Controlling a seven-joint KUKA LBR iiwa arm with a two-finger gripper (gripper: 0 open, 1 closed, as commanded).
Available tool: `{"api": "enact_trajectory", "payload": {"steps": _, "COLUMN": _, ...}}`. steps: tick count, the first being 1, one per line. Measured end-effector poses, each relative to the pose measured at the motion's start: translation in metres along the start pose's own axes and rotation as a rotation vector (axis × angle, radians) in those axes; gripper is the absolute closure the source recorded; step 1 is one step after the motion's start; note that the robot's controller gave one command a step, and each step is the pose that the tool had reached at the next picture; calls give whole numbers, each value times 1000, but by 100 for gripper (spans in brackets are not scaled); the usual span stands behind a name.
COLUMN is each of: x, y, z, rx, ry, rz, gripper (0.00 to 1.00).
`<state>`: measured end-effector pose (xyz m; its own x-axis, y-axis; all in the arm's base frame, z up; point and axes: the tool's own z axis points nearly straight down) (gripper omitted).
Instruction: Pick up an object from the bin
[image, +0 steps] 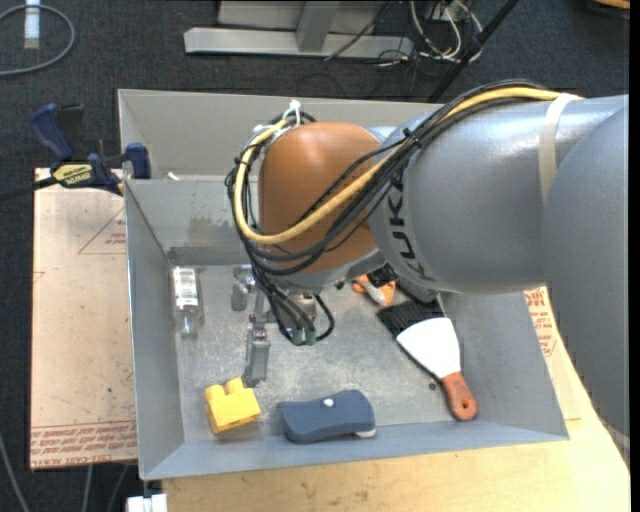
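Fingers (257, 358) of the gripper (249, 340) stand parted as I read them from the camera view: one grey prong reaches down toward the front of the bin (150, 330), and a shorter grey piece sits further back and slightly left. Between them I see bare grey floor and nothing gripped. I cannot tell whether the tips touch the floor.

The gripper hangs in the left half of the bin, under the orange cover (310, 190) on the wrist. Black and yellow cables (300, 235) loop around the cover, and the grey arm (520, 190) comes in from the right, hiding the back right part of the bin.

Closest to the gripper is a yellow block (232, 405) with a small step on top. It lies near the front wall, just beyond the tip of the longer prong and slightly left of it, and the two look apart. A clear little bottle (185, 295) lies left of the gripper near the left wall, lengthwise front to back and clear of the prongs.

A blue-grey oblong pad (325, 418) with a pale dot on top rests along the front wall, just right of the yellow block. Further right, a brush (435, 350) with black bristles, a white body and an orange handle lies slanted, handle toward the front right corner. A small orange and white thing (378, 290) peeks out from under the arm, just behind the bristles. I cannot make out what it is.
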<state>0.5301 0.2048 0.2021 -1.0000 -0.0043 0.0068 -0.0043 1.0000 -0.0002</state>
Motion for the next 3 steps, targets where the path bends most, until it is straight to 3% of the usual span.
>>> {"api": "enact_trajectory", "payload": {"steps": 1, "x": -2, "y": -1, "z": -5, "rx": -1, "ry": -7, "rz": 4, "gripper": 0}}
{"api": "enact_trajectory", "payload": {"steps": 2, "x": 1, "y": -2, "z": 20, "rx": -3, "ry": -16, "rz": -158, "gripper": 0}}
{"api": "enact_trajectory", "payload": {"steps": 3, "x": 13, "y": -16, "z": 54, "rx": -1, "ry": -5, "rz": -360, "gripper": 0}}
